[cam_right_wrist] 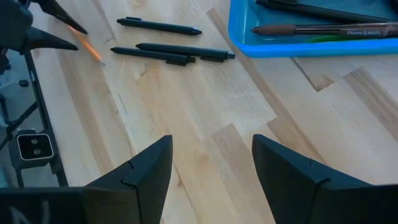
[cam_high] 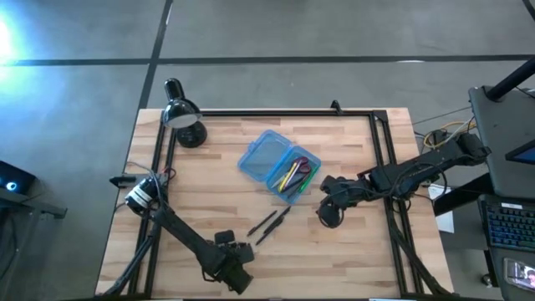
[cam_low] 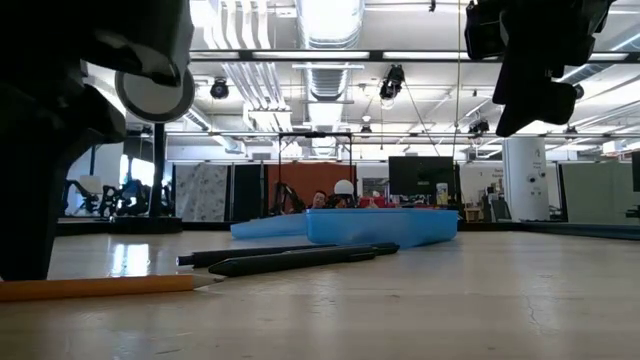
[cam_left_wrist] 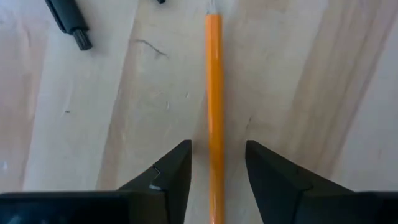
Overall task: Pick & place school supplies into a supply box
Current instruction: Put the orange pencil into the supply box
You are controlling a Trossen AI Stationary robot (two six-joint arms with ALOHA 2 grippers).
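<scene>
Left gripper (cam_left_wrist: pixel 216 171) sits low at the near edge of the table (cam_high: pixel 351 251), left of centre. From overhead I can't make out what is under it; its wrist camera settles that: fingers parted, straddling an orange pencil (cam_left_wrist: pixel 214 93) that lies flat on the wood, pads not touching it. The table-level camera shows the same pencil (cam_low: pixel 100 288) lying flat at near left, beside the dark bulk of that arm.

Black desk lamp (cam_high: pixel 182 117) stands at the far left corner.

Black pens (cam_high: pixel 269 224) lie loose just right of the left gripper, near the middle. Overhead they blur into two dark strokes; the right wrist camera separates three (cam_right_wrist: pixel 168 53).

Supply box (cam_high: pixel 278 166) rests at table centre, lid open toward the far left. Overhead shows yellow, green and red items inside; the right wrist view adds a brownish pencil and a dark pen in the tray (cam_right_wrist: pixel 311 46).

Right gripper (cam_right_wrist: pixel 211 177) hovers above the table just right of the box, fingers spread, holding nothing.
</scene>
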